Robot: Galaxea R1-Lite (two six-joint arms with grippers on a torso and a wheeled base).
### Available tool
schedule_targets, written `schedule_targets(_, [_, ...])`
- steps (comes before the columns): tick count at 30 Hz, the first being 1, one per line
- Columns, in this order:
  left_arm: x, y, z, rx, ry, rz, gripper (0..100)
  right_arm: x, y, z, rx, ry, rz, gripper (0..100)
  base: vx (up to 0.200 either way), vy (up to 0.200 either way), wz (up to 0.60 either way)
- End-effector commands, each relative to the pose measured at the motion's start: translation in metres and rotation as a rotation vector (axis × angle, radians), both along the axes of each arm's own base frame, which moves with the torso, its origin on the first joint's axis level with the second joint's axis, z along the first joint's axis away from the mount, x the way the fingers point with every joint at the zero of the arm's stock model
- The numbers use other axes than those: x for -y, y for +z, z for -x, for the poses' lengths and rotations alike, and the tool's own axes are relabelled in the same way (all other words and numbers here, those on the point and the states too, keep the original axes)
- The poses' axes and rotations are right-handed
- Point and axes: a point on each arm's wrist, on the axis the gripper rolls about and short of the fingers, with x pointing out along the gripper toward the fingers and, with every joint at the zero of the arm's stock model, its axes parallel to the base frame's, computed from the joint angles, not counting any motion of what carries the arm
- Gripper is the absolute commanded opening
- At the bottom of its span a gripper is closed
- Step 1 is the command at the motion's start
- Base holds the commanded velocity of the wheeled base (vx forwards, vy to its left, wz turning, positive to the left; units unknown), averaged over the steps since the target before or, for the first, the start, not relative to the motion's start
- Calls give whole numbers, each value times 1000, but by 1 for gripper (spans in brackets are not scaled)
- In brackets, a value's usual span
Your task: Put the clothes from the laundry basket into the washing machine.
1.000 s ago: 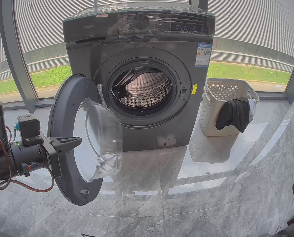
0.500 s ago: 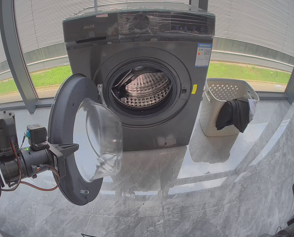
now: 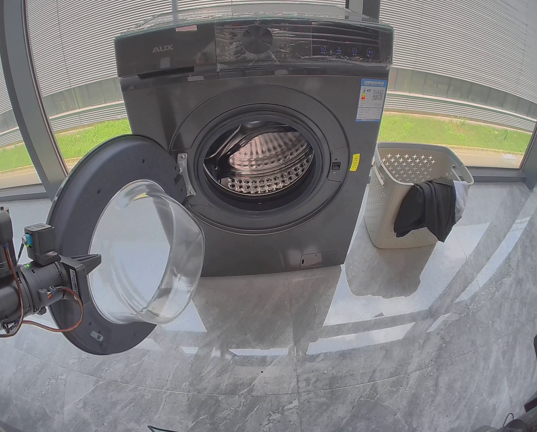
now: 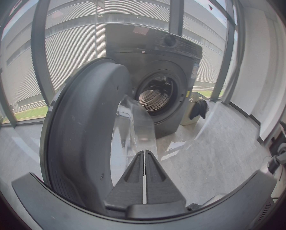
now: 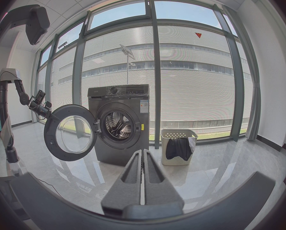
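Observation:
The grey washing machine (image 3: 160, 103) stands with its round door (image 3: 82, 193) swung wide to the left, and the steel drum (image 3: 259, 160) looks bare. Right of it stands the white laundry basket (image 3: 394, 211), with a black garment (image 3: 427, 208) hanging over its front rim and a white cloth (image 3: 460, 193) beside that. My left gripper (image 3: 94, 260) is shut, its tips at the door's outer left edge. In the left wrist view its fingers (image 4: 135, 173) lie pressed together before the door's glass bowl (image 4: 133, 125). My right gripper (image 5: 142, 152) is shut and holds nothing, low at the right, far back from the basket (image 5: 168, 158).
Glossy grey marble floor (image 3: 340, 355) lies open between me and the machine. Floor-to-ceiling windows with metal posts (image 3: 22, 85) stand behind the machine and basket. The open door takes up the space left of the machine's front.
The door has swung farther open to the left. My left arm has moved left and back with it, its gripper still shut at the door's edge. The right arm has not moved.

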Motion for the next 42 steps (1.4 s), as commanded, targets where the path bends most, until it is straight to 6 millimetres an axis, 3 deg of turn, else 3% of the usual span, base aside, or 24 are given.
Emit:
schedule_targets(1, [-20,2,0,11,113,-5,0,0,-5,-2,-21,0,-2,0,0,0,0])
schedule_targets(9, [-53,1,1,9,267,0,0,0,-5,-2,-21,0,-2,0,0,0,0])
schedule_targets(20, [-43,24,-1,268,62,53,0,0,-5,-2,-22,0,4,0,0,0,0])
schedule_targets(24, [-42,20,3,289,80,132,0,0,-5,-2,-19,1,4,0,0,0,0])
schedule_targets(28, [-40,13,21,294,108,204,0,-1,-2,-1,-5,34,18,0,0,0,0])
schedule_targets(29, [-38,1,34,270,124,221,0,-1,7,2,21,55,23,0,0,0,0])
schedule_targets(34, [-34,-25,61,185,150,253,0,-2,26,4,29,58,21,0,0,-40,0])
schedule_targets(42, [-34,-31,65,148,171,310,0,-1,57,-3,21,61,21,0,0,-200,0])
